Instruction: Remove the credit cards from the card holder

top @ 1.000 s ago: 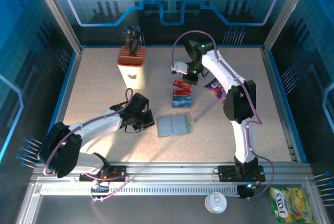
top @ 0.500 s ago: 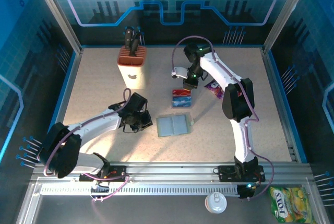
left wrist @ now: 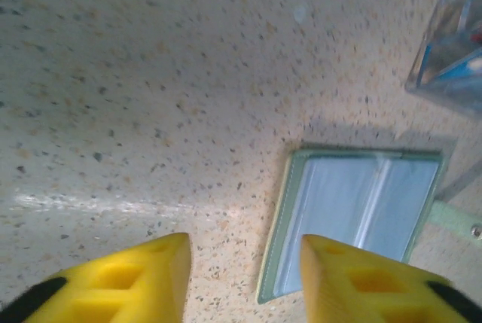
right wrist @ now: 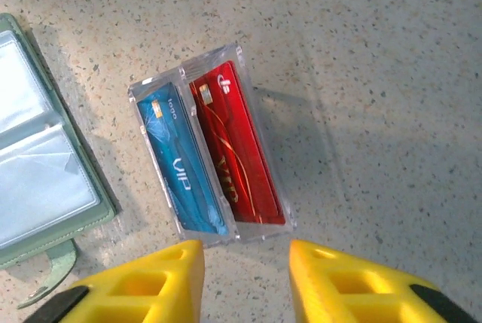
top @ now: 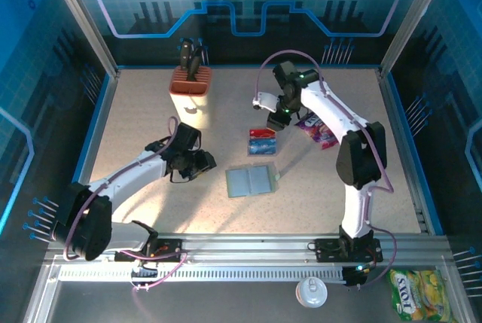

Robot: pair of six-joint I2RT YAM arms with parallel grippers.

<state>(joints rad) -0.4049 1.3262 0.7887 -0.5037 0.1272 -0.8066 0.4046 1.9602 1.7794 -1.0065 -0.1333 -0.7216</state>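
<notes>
The card holder (top: 252, 181) lies open and flat on the table, its clear pockets (left wrist: 354, 217) facing up; its green edge also shows in the right wrist view (right wrist: 45, 187). Just beyond it lie the credit cards (top: 262, 142), a blue one (right wrist: 179, 169) and a red one (right wrist: 235, 150) side by side in clear sleeves. My right gripper (right wrist: 247, 278) hangs open just past their far end (top: 279, 117), touching nothing. My left gripper (top: 197, 163) is open over bare table left of the holder, its yellow fingertips (left wrist: 128, 281) apart with nothing between them.
A tan knife block (top: 190, 95) stands at the back left. A purple snack packet (top: 318, 130) lies right of the cards, under the right arm. A green snack bag (top: 419, 293) and a white lid (top: 312, 291) sit off the table at the front.
My right gripper set the red card down beside the blue one, opened and drew back. My left gripper let go, opened and pulled left away from the holder.
</notes>
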